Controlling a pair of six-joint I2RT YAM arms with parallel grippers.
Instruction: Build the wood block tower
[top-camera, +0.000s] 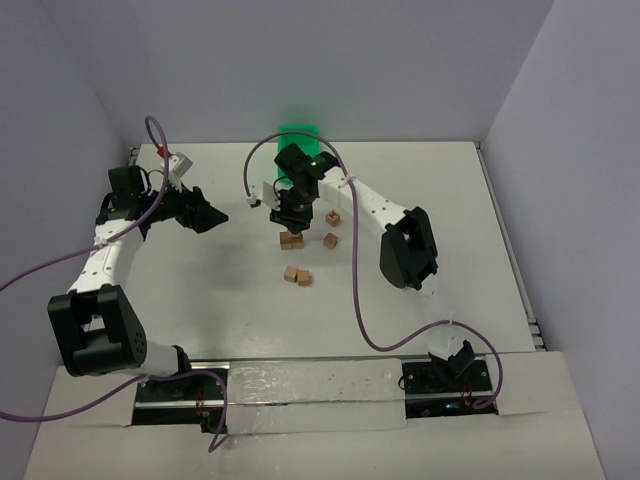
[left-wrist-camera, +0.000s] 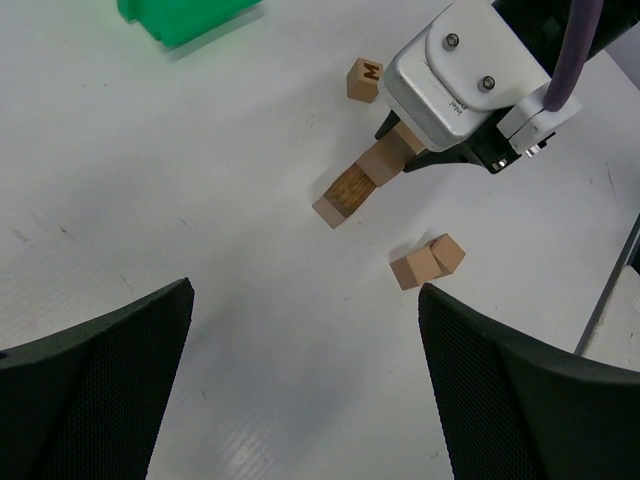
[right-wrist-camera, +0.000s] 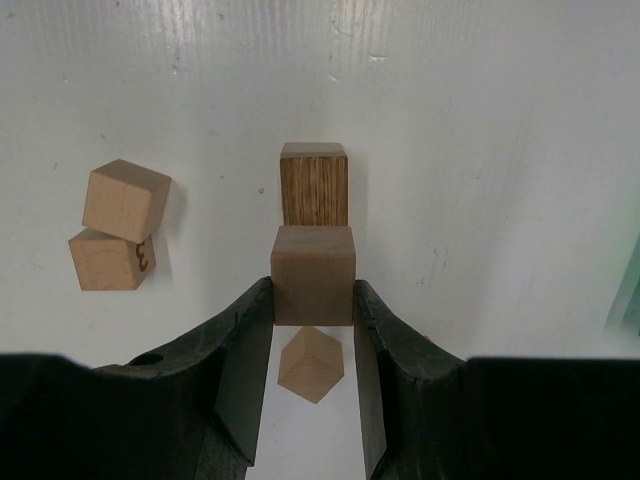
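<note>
Six wood blocks, one green bin

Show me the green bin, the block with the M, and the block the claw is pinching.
green bin (left-wrist-camera: 185, 20), left wrist view, on its side wall.
M block (left-wrist-camera: 368, 76), left wrist view, on the face with the letter.
pinched block (right-wrist-camera: 313, 288), right wrist view, on its top face.

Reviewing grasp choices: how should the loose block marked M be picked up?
Take the M block across two opposite side faces, coming straight down from above. It looks to sit flat on the table, apart from the other blocks, so fingers fit either side, though the right gripper hangs close beside it.
</note>
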